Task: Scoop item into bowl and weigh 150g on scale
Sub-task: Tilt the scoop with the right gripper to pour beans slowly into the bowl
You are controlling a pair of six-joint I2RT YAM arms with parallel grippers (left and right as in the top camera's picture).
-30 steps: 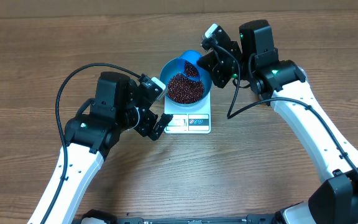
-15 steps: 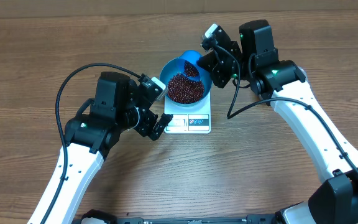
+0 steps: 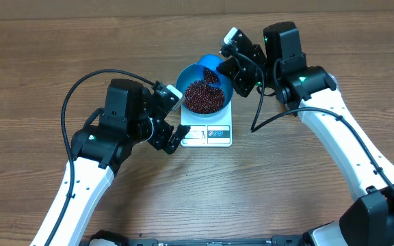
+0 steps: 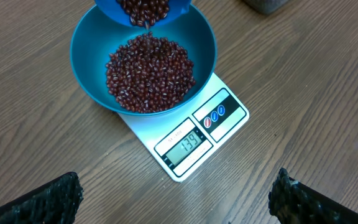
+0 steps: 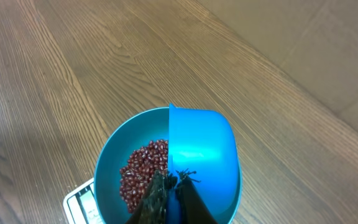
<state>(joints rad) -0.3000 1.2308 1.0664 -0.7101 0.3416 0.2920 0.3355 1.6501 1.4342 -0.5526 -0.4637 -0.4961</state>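
Note:
The teal-blue bowl (image 3: 181, 80) (image 4: 89, 50) (image 5: 107, 171) stands on the white scale (image 3: 207, 134) (image 4: 229, 121) (image 5: 79, 199), whose display reads 139. A heap of red-brown beans (image 3: 204, 97) (image 4: 149, 74) (image 5: 143, 171) fills the bowl's bottom. My right gripper (image 3: 226, 68) (image 5: 173, 180) is shut on the rim of a bright blue cup (image 3: 211, 65) (image 4: 107, 7) (image 5: 201, 149). The cup is tilted over the bowl's far rim, and beans trickle from its lip. My left gripper (image 3: 169, 139) (image 4: 173, 202) is open and empty, well above the table at the scale's front left corner.
Bare wooden tabletop surrounds the scale. A grey object (image 4: 263, 5) shows at the top edge of the left wrist view. Black cables (image 3: 74, 96) loop off both arms. Brown cardboard (image 5: 328, 56) borders the table's far side.
The right wrist has turned a little, tipping the cup slightly further over the bowl. The left arm, the bowl and the scale have not moved.

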